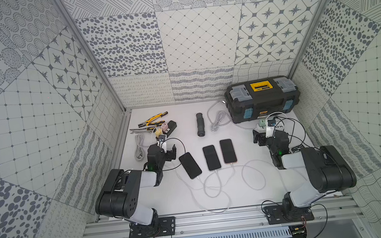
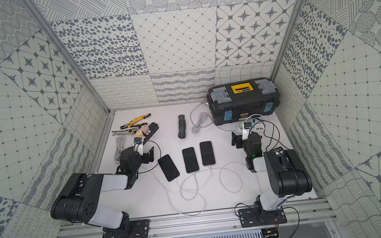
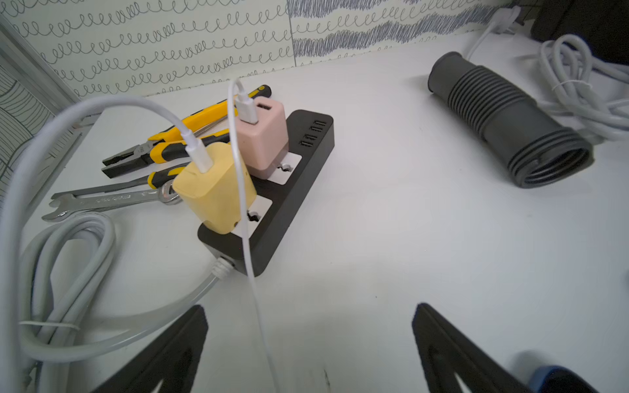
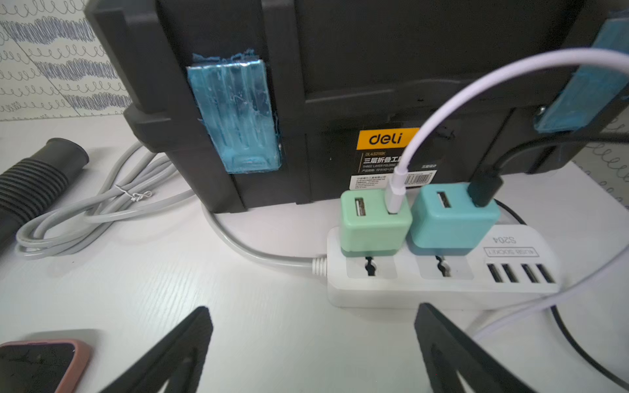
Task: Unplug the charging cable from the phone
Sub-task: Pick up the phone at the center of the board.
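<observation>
Three phones (image 1: 211,158) (image 2: 190,160) lie face up, side by side, in the middle of the bench (image 1: 248,147) in both top views. A white charging cable (image 1: 218,172) is plugged into the near end of each.

Left wrist view: the left jaws stand wide apart, holding nothing, over bare bench. They face a black power strip (image 3: 299,170) carrying a yellow charger (image 3: 214,190) and a pink charger (image 3: 265,143).

Right wrist view: the right jaws stand wide apart, empty. They face a white power strip (image 4: 442,285) with a green charger (image 4: 371,224) and a teal charger (image 4: 452,224), just in front of the toolbox (image 4: 340,68). A corner of the pink-cased phone (image 4: 37,364) shows beside them.
</observation>
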Motion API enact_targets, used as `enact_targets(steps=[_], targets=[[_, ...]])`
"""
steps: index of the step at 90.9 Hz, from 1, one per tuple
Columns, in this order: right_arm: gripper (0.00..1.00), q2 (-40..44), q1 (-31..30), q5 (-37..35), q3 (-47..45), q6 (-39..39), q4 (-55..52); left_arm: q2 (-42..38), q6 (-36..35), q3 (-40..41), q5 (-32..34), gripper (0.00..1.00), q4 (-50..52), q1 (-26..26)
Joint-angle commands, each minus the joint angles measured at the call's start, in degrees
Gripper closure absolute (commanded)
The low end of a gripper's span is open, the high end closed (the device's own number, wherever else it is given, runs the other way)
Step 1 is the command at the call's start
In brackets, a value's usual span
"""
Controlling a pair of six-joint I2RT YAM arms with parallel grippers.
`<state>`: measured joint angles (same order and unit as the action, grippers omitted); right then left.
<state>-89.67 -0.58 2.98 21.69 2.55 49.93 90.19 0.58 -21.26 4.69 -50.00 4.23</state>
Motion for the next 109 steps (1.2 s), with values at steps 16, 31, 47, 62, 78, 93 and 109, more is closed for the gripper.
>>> enact_targets(steps=[16,31,47,62,78,93,109], targets=[[0.03,-0.24,-0.21,0.0,0.99,-0.51,1.65,0.26,0.21,-0.57,0.32,0.02,-2.82,-0.13],[0.03,-0.21,-0.21,0.0,1.06,-0.51,1.66,0.25,0.21,-0.58,0.43,0.02,-2.91,-0.11],[0.03,0.07,-0.21,0.66,0.78,-0.92,2.05,0.17,0.5,-0.46,1.82,0.02,-3.18,-0.17],[0.03,6.17,-0.49,0.92,1.71,-1.35,-4.92,-4.12,1.47,0.42,4.03,0.02,-1.41,-0.14],[0.03,13.45,-2.52,0.39,6.98,-3.55,-21.65,-8.41,2.1,-1.11,5.3,0.02,5.92,0.07],[0.03,17.52,-6.39,-1.75,15.61,-2.88,-41.16,-12.71,4.48,-5.28,6.63,0.02,18.27,0.51],[0.03,18.06,-12.93,-6.76,25.07,0.85,-59.37,-15.52,12.43,-12.63,4.87,0.02,35.59,0.49]])
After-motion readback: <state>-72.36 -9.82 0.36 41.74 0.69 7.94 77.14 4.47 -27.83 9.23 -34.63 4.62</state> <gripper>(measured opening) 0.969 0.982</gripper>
